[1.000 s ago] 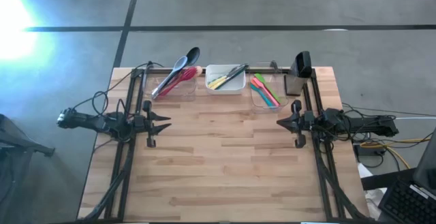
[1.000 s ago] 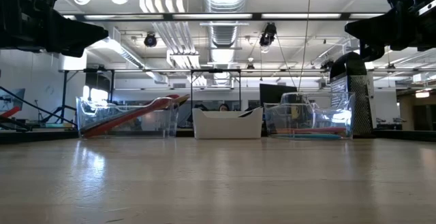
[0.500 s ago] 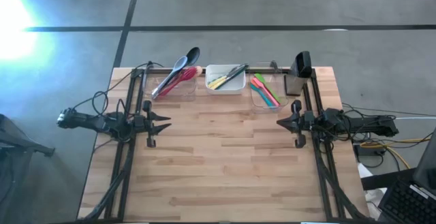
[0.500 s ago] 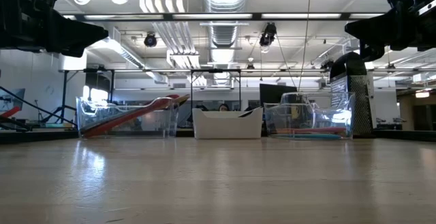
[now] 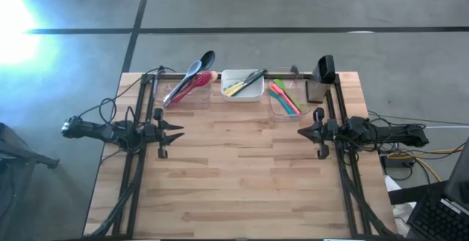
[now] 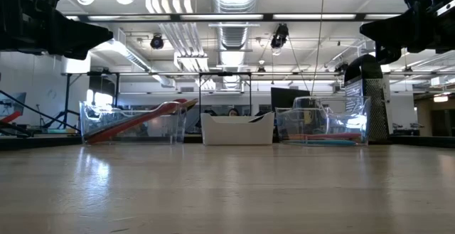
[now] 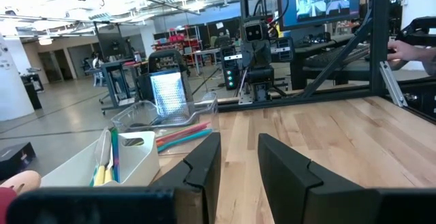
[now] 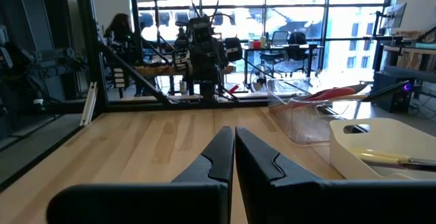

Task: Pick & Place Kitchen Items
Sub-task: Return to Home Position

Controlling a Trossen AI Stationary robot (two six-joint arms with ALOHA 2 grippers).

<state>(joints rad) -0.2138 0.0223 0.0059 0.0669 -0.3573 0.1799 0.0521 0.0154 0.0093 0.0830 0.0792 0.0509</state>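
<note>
The kitchen items lie in three tubs along the table's far edge. Black, grey and red spoons (image 5: 192, 76) lean out of the left clear tub (image 6: 131, 124). Cream-handled cutlery (image 5: 245, 83) lies in the white tub (image 5: 229, 94). Green, orange, pink and blue spatulas (image 5: 286, 98) lie in the right clear tub (image 6: 323, 124). My left gripper (image 5: 179, 131) hovers level at the table's left side, open a little, with nothing between its fingers (image 7: 204, 166). My right gripper (image 5: 300, 132) hovers level at the right side, shut on nothing (image 8: 234, 149).
A metal box grater (image 5: 321, 80) with a black handle stands at the far right, beside the right clear tub. Black frame rails (image 5: 139, 160) run along both sides of the wooden table. Bare tabletop (image 5: 242, 175) spreads between the arms and toward the near edge.
</note>
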